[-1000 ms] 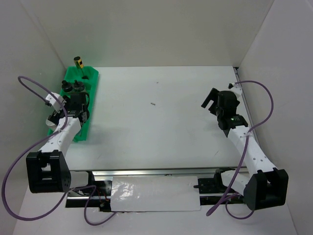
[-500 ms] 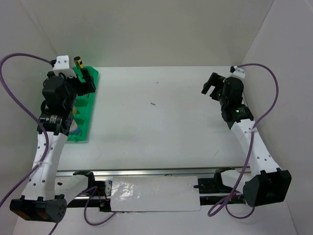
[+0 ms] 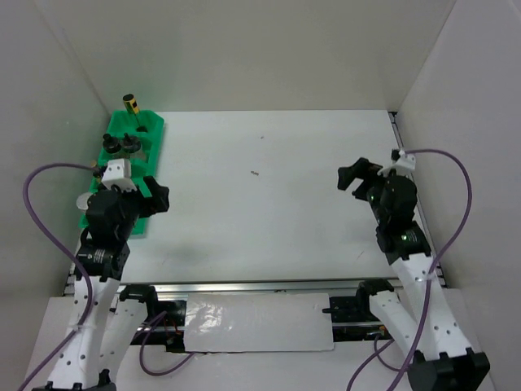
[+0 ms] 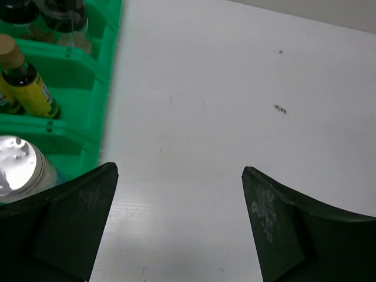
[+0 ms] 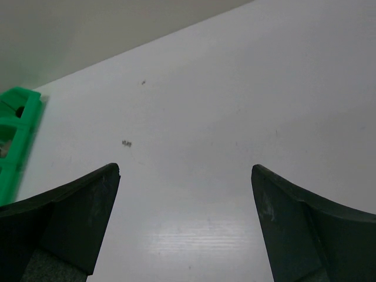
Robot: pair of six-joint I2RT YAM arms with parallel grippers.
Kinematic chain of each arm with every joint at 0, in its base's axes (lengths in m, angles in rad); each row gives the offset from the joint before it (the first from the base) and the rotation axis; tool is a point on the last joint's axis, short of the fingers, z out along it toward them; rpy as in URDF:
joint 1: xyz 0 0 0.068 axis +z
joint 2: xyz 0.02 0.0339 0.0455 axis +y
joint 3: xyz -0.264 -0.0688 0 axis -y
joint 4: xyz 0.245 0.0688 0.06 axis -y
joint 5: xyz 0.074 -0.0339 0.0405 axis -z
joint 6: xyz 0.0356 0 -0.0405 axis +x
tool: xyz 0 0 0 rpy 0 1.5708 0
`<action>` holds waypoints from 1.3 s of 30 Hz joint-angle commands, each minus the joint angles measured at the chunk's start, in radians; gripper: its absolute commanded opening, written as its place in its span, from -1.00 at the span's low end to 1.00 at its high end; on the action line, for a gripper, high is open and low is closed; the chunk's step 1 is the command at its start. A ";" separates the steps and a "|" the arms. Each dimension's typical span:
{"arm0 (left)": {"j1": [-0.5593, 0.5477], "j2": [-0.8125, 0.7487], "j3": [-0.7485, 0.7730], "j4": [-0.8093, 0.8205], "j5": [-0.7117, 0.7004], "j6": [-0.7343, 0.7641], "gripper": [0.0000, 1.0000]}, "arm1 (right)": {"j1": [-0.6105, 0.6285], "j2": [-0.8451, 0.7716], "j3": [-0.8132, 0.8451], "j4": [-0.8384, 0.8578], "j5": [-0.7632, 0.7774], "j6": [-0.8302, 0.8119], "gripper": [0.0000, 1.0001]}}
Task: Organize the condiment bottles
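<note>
The condiment bottles stand in the green tray (image 3: 154,140) at the table's left edge. One with a yellow label (image 3: 130,104) is at the far end, and two black-capped ones (image 3: 120,145) stand behind the left arm. In the left wrist view a yellow-labelled bottle (image 4: 27,87) and a silver-lidded jar (image 4: 17,168) sit in separate compartments of the tray (image 4: 79,66), with dark bottles (image 4: 57,12) further back. My left gripper (image 3: 159,199) (image 4: 179,176) is open and empty over bare table, just right of the tray. My right gripper (image 3: 352,176) (image 5: 185,170) is open and empty at the right.
White walls close in the table on the left, back and right. A small dark speck (image 3: 255,172) lies mid-table. The tray's end (image 5: 14,134) shows at the left of the right wrist view. Purple cables loop beside both arms.
My left arm has come away from the tray's far end and back toward the near side, beside the tray. My right arm has risen a little.
</note>
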 commanded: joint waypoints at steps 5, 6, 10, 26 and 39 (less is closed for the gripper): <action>-0.032 -0.212 -0.089 0.006 -0.037 -0.088 1.00 | -0.006 -0.315 -0.222 -0.061 0.065 0.148 1.00; -0.042 -0.230 -0.089 -0.009 -0.070 -0.102 1.00 | -0.006 -0.344 -0.223 -0.075 0.080 0.164 1.00; -0.064 -0.312 -0.128 -0.089 -0.147 -0.104 1.00 | -0.006 -0.486 -0.260 -0.176 0.166 0.241 1.00; -0.147 -0.450 -0.171 -0.144 -0.276 -0.168 1.00 | -0.006 -0.688 -0.359 -0.337 0.237 0.394 1.00; -0.147 -0.338 -0.152 -0.163 -0.285 -0.179 1.00 | -0.006 -0.717 -0.387 -0.305 0.225 0.393 1.00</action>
